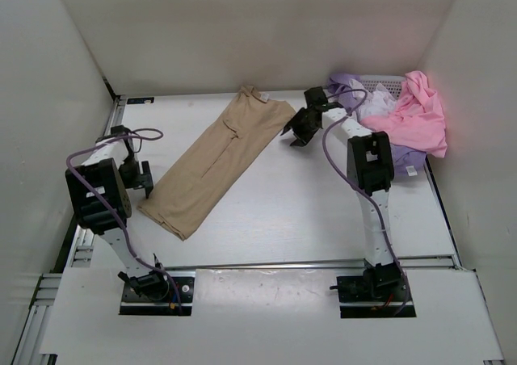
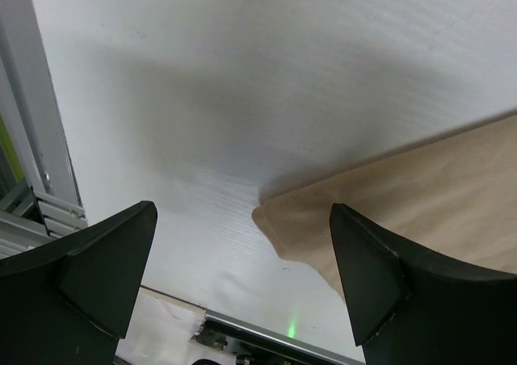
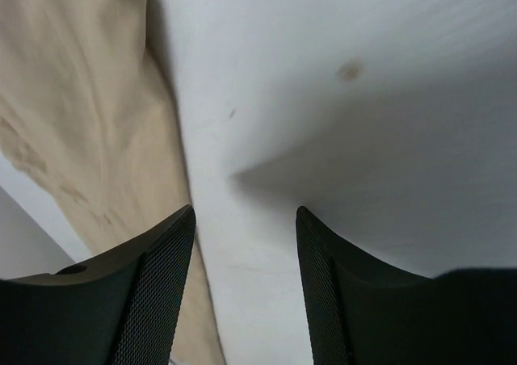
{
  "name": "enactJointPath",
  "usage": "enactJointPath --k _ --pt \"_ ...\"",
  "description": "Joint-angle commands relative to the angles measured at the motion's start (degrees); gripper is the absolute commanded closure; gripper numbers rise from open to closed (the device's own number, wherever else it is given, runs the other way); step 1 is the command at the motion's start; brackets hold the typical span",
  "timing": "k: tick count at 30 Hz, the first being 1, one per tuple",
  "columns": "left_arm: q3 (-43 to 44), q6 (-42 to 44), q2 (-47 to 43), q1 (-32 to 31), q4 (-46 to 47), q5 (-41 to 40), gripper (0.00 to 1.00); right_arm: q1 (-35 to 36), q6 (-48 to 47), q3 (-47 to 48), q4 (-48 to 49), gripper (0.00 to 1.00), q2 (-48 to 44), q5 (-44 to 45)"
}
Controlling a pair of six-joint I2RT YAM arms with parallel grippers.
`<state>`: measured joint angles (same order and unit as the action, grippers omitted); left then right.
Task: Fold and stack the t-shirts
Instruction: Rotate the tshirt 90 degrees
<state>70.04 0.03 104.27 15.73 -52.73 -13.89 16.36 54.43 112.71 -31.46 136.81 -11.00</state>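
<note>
The tan-beige t-shirt (image 1: 218,162) lies folded lengthwise as a long diagonal strip on the table, collar at the far end. Its lower corner shows in the left wrist view (image 2: 388,203), its side edge in the right wrist view (image 3: 81,115). My left gripper (image 1: 144,179) is open and empty, just left of the shirt's near corner. My right gripper (image 1: 300,128) is open and empty, just right of the shirt's far end. The pink t-shirt (image 1: 416,113), the lavender t-shirt (image 1: 347,86) and the white t-shirt (image 1: 376,105) lie heaped at the back right.
A white mesh basket (image 1: 386,81) holds the heap of shirts in the back right corner. White walls enclose the table on three sides. A metal rail (image 2: 44,139) runs along the table's left edge.
</note>
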Motion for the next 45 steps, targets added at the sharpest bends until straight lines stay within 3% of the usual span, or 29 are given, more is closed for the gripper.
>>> enactJointPath --k 1,6,12,15,17,19,25,28,30,32,34,36,37,40,42,44,45 --pt "2.9 0.0 0.0 -0.3 0.5 2.2 0.01 5.9 6.5 -2.0 0.3 0.43 -2.3 -0.9" --pt "0.8 0.0 -1.3 -0.3 0.5 3.7 0.01 11.9 23.6 -5.7 -0.3 0.47 -1.8 4.6" --pt "-2.4 0.0 -5.3 -0.3 1.1 3.7 0.01 17.1 34.4 -7.4 -1.4 0.53 0.6 3.3" --pt "-2.9 0.0 -7.1 0.2 1.1 4.2 0.01 17.1 35.0 -7.4 -1.9 0.75 1.2 2.7" --pt "-2.9 0.0 -8.5 0.2 1.1 4.2 0.01 17.1 35.6 -9.1 -2.6 0.95 0.6 3.4" --pt "-3.4 0.0 -9.6 0.2 1.1 5.7 0.04 16.4 32.7 -11.6 -2.6 1.00 -1.0 3.4" --pt "-4.6 0.0 -12.8 -3.2 0.5 7.2 0.05 10.8 17.4 -20.4 -2.6 1.00 -7.3 2.3" --pt "-5.8 0.0 -13.4 -9.8 0.0 5.1 0.05 6.1 6.5 -22.8 -2.6 1.00 -8.0 -3.1" --pt "-5.8 0.0 -14.0 -13.2 0.0 4.6 0.05 1.8 -2.4 -21.4 -3.2 1.00 -5.6 -7.9" --pt "-5.8 0.0 -14.6 -18.9 -0.6 3.2 0.05 -0.6 -7.4 -11.9 -10.3 1.00 -2.0 -11.4" --pt "-5.8 0.0 -15.1 -22.9 -1.1 2.0 0.05 -2.6 -13.3 0.2 -18.0 0.93 3.5 -11.4" --pt "-7.0 0.0 -15.7 -29.0 -1.9 1.5 0.05 -2.6 -17.1 5.1 -20.3 0.84 5.6 -11.4" --pt "-7.5 0.0 -16.4 -30.8 -1.9 1.5 0.05 -2.6 -18.0 5.7 -20.3 0.68 5.7 -12.5" --pt "-8.7 0.0 -16.9 -36.1 -1.9 3.9 0.04 -2.0 -21.9 -3.2 -17.0 0.47 -2.5 -12.5" --pt "-8.0 0.0 -16.4 -37.3 -1.9 8.1 0.04 -0.1 -24.3 -15.4 -13.3 0.41 -11.9 -7.3" --pt "-6.5 0.0 -14.7 -37.3 -1.2 10.5 0.05 2.8 -27.1 -23.8 -10.3 0.40 -21.4 -3.3" --pt "-5.7 0.0 -14.7 -37.3 -1.2 12.5 0.05 4.0 -27.1 -32.4 -8.8 0.40 -24.5 -1.7"
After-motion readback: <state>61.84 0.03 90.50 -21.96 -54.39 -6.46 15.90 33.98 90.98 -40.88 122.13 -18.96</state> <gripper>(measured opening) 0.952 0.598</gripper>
